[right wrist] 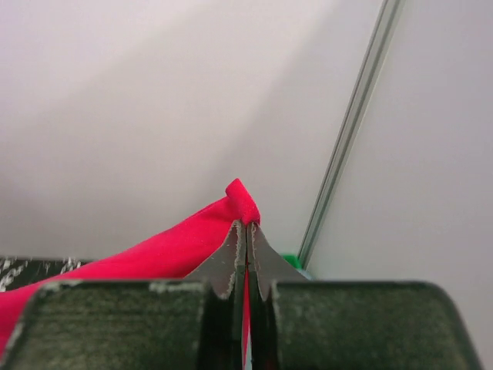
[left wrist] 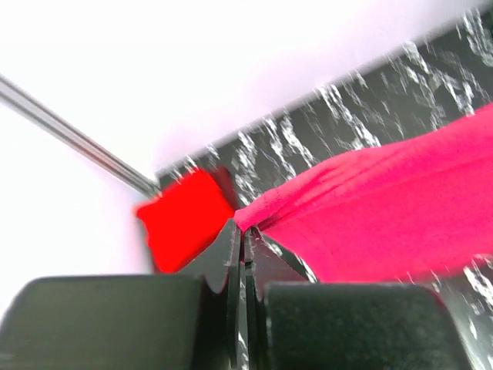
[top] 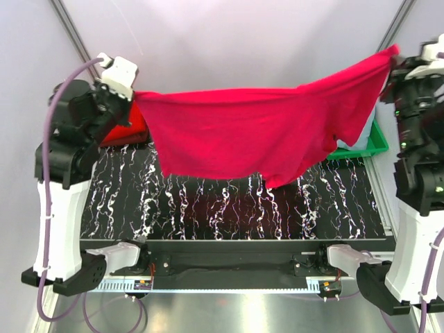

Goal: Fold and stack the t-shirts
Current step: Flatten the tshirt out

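Observation:
A crimson t-shirt (top: 257,132) hangs spread in the air above the black marbled table (top: 229,208), held by two corners. My left gripper (top: 130,96) is shut on its left corner, and my right gripper (top: 390,61) is shut on its right corner, held higher. In the left wrist view the cloth (left wrist: 370,216) runs off to the right from the shut gripper (left wrist: 245,230). The right wrist view has a fold of cloth (right wrist: 241,196) poking out above the shut gripper (right wrist: 248,226). Another bright red t-shirt (top: 128,130) lies folded at the table's back left, seen too in the left wrist view (left wrist: 185,220).
A green plastic tray (top: 374,142) stands at the back right, with a pale grey-blue t-shirt (top: 362,128) in it, partly hidden by the hanging shirt. White walls with metal rails (top: 73,31) close in the back and sides. The hem sags low over the table's middle.

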Motion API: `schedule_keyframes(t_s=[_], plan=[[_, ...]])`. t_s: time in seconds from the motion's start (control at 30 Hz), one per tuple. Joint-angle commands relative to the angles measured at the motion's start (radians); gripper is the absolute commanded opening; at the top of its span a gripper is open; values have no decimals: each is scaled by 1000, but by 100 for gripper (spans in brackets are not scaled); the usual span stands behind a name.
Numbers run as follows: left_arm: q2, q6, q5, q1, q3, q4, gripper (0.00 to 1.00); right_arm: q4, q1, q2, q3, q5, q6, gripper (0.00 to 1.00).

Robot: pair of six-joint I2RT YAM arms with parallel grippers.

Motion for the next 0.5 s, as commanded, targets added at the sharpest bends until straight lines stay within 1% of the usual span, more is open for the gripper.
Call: schedule_keyframes(t_s=[0.0,0.07,0.13,0.17,0.23,0.3,0.33,0.47], plan=[[-1,43,-102,5,76,144,0,74,-13,55,125,48,-38,0],[8,56,-128,5,76,199,0,129,-13,82,128,40,-63,0],[16,96,-154,5,31,242,0,170,-13,88,90,22,-96,0],[23,109,-162,5,12,270,0,182,-13,94,43,19,-100,0],[46,115,-178,7,-40,291,0,219,-15,114,-32,8,-75,0],[81,95,-165,8,-66,296,0,234,-13,149,-69,-18,-52,0],[97,86,-163,8,-66,297,0,236,-15,163,-79,-22,-23,0],[148,66,-131,8,-17,242,0,199,-13,235,-17,-49,24,0]])
